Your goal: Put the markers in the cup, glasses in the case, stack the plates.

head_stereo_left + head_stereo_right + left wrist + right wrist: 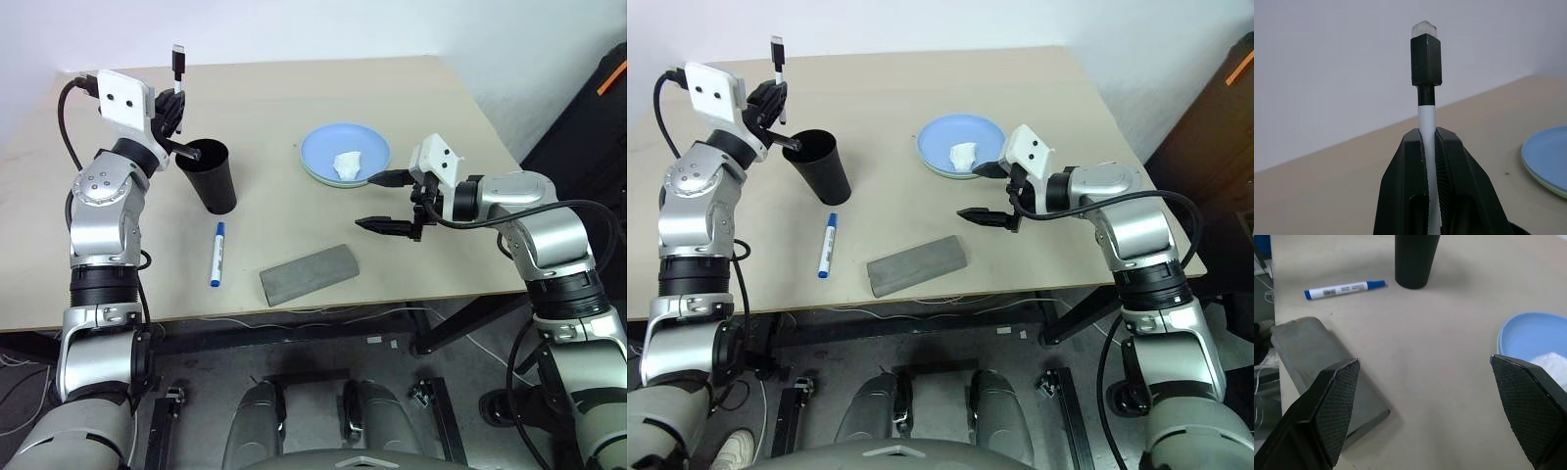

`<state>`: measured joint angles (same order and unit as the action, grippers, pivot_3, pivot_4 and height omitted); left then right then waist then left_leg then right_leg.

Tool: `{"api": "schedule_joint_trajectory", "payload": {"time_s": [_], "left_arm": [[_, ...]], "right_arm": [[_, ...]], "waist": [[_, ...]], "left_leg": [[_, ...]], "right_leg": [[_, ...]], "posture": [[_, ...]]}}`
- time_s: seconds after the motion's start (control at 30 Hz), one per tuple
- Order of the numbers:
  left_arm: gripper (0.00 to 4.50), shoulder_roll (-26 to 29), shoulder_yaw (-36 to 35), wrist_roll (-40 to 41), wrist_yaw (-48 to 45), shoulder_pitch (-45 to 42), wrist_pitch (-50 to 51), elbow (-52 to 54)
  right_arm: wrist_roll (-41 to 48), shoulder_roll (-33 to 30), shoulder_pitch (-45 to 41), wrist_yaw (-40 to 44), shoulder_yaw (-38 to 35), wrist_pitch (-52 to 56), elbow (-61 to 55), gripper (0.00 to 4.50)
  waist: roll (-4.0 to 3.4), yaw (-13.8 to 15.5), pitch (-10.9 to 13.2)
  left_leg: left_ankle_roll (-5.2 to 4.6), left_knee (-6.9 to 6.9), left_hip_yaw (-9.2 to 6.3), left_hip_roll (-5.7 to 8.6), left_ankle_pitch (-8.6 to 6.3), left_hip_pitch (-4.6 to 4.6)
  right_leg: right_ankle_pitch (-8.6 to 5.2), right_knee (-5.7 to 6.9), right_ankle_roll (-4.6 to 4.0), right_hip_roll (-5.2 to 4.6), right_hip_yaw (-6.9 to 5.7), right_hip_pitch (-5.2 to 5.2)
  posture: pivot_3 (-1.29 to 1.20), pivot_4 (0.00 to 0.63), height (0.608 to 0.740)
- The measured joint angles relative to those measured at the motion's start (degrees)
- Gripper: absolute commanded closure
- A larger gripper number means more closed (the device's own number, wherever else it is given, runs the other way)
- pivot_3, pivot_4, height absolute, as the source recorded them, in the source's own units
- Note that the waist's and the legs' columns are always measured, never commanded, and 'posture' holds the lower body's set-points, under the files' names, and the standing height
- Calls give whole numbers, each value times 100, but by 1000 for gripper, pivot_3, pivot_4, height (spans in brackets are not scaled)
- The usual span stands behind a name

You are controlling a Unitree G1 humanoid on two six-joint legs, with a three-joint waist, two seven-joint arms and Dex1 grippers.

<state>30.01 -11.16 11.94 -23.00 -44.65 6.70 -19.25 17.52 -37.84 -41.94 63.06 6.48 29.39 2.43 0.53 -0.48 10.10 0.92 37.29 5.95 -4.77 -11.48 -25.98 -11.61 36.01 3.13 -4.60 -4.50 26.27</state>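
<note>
L gripper [176, 93] clamped on black-cap marker [177, 61], long axis near upright, cap end up, sitting just above + slightly to table's left-edge side of cup [212, 176] rim. Next move likely needs marker shifted over the mouth, then drop. R gripper [392, 203] jaws wide, empty, hanging near table's front edge betw blue plate [326, 145] and case [309, 272]; blue-cap marker [217, 254] lies flat near front edge, pointing front-to-back, L arm nearer
</note>
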Motion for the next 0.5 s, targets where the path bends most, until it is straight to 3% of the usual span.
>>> {"api": "schedule_joint_trajectory", "payload": {"time_s": [0.4,0.5], "left_arm": [[4474,-157,36,7,-131,667,185,196],[3547,-174,39,11,-167,761,311,394]], "right_arm": [[-53,-34,-2,-68,0,-4,-5,0],[-55,-33,-6,-72,0,-12,-4,0]], "waist": [[0,-13,0],[0,2,0]], "left_leg": [[0,0,-1,-2,0,4],[0,1,-1,-2,0,3]], "right_leg": [[1,6,1,2,0,0],[0,6,0,1,0,-1]], "posture": [[0,150,735],[0,150,735]]}}
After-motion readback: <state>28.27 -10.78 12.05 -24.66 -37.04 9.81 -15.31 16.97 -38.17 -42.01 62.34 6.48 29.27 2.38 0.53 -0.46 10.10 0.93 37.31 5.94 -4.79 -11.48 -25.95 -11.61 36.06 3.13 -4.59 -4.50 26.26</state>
